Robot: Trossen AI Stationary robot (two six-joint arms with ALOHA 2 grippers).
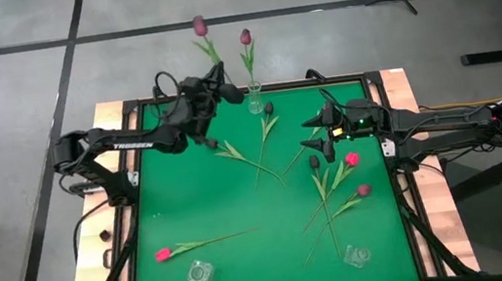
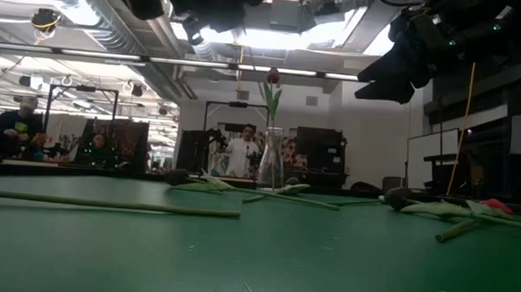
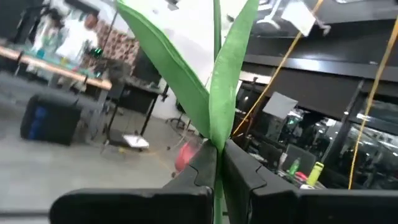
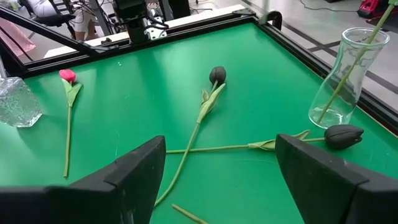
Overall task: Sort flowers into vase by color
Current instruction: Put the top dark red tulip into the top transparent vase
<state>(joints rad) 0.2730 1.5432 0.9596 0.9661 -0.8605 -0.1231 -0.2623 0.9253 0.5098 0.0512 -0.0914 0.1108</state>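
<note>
"TROSSEN" reads along the left arm [image 1: 124,146]. Its left end effector [image 3: 217,163] pinches a mauve tulip [image 1: 201,26] beside the vase [image 1: 255,98]; the right end effector [image 4: 221,165] hangs spread above dark tulips [image 4: 217,75] lying on the table [image 1: 190,198].

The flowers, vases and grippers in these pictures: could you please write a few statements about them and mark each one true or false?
1. The left gripper is shut on a flower stem. True.
2. The right gripper is shut on a near-black flower. False: it is open above the green mat, holding nothing.
3. The tall vase at the far edge already holds a flower. True.
4. All three vases hold flowers. False: the two short glass vases near the front edge hold none.
5. A bright pink flower lies on the mat beside a short vase. True.
</note>
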